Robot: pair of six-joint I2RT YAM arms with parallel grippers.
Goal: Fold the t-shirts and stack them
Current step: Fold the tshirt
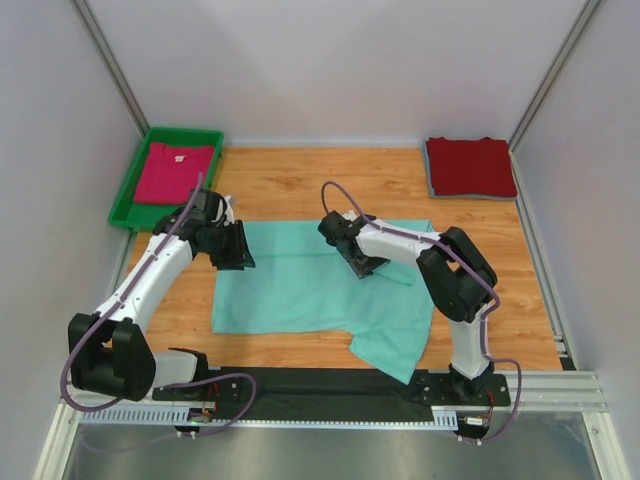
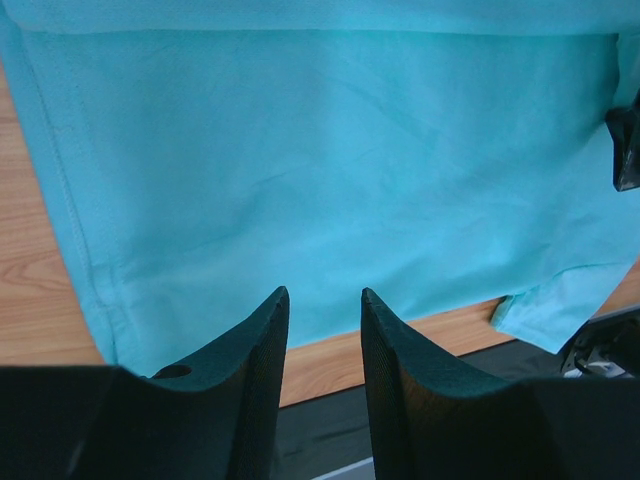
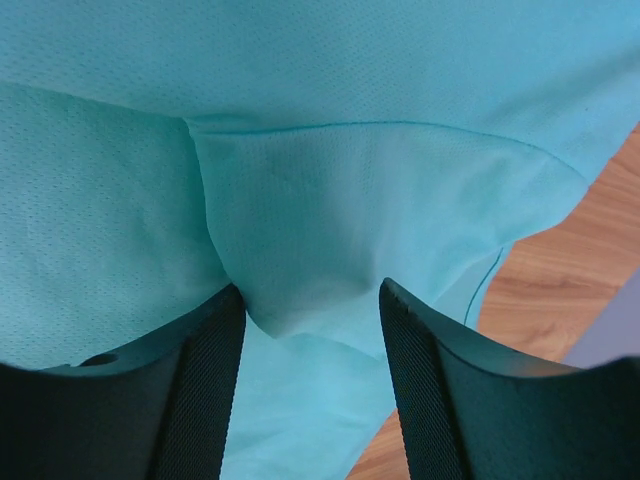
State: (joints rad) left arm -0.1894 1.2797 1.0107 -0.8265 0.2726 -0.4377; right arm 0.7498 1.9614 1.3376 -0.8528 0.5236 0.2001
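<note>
- green tray [image 1: 128,185], upper left of the top view, sits at the far left corner of the bench [image 1: 300,180].
- magenta-pink t-shirt [image 1: 175,172] lies folded inside the tray and fills most of it.
- left fingers [image 2: 262,350] are at the left edge of the mint-teal t-shirt [image 1: 300,285], left of centre in the top view. They stand apart with nothing between them. In the left wrist view the gap shows only the cloth edge, bare wood and the dark strip.
- mint-teal t-shirt is spread mostly flat across the middle of the bench. Its hem runs down the left side of the left wrist view. One flap sticks out toward the lower right of the top view, and its tip reaches the black mat [image 1: 330,385] along the bottom edge.
- right fingers [image 3: 215,360] are over the upper middle of the teal shirt, just right of centre in the top view. They stand apart. A raised fold of teal cloth sits in the gap against the left-hand finger, not pinched. Cannot tell whether it touches the other finger.
- dark red t-shirt [image 1: 470,165] lies folded at the upper right of the top view, well apart from the teal one, with a grey edge showing under its near side.
</note>
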